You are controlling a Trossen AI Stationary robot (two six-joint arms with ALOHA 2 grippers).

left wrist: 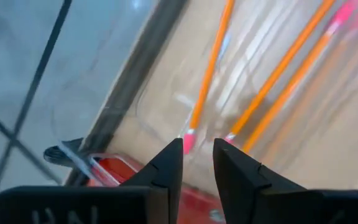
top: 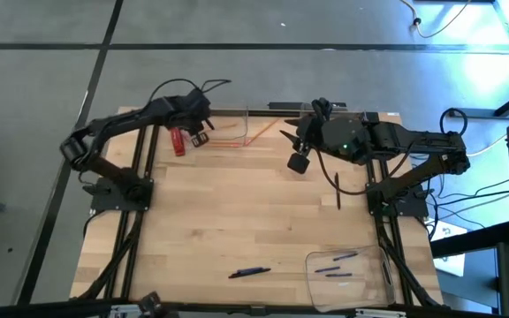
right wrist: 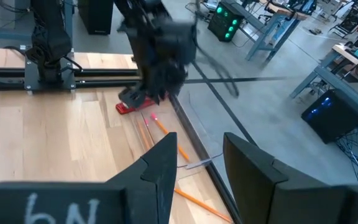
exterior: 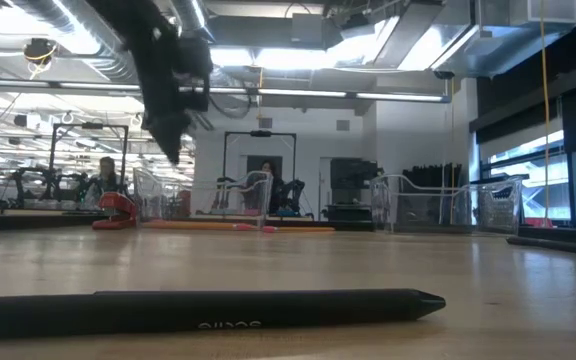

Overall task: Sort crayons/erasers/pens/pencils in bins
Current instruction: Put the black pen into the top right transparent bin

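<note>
Where the wooden table [top: 237, 221] meets the low camera, one black pen [exterior: 203, 310] lies on its side across the foreground, pointed tip at the end toward the right arm, faint lettering along the barrel. In the high view this is the slim dark pen [top: 248, 272] alone on bare wood near the table's front edge. Just beside it, at the front corner on the right arm's side, sits a clear bin [top: 347, 278] with rounded corners; three or so short dark pens [top: 338, 265] lie inside it. Another dark pen [top: 338, 191] lies lengthwise on the wood farther back, beside the right arm's base.

Farther from the front edge, the right gripper [top: 300, 162] hangs above mid-table, fingers [right wrist: 160, 168] set moderately apart and holding nothing.

At the table's back edge a second clear bin [top: 216, 124] holds the pencils [top: 232, 140]: very thin orange sticks, pink eraser ends (seen plainly from the left wrist), lying roughly parallel, one [top: 262, 132] angled against the rest. The left gripper [top: 199, 137] hovers over that bin's end nearest the left arm, fingers [left wrist: 166, 168] a narrow gap apart, empty. Just beside it lies a flat red object [top: 177, 141], outside the bin.
</note>
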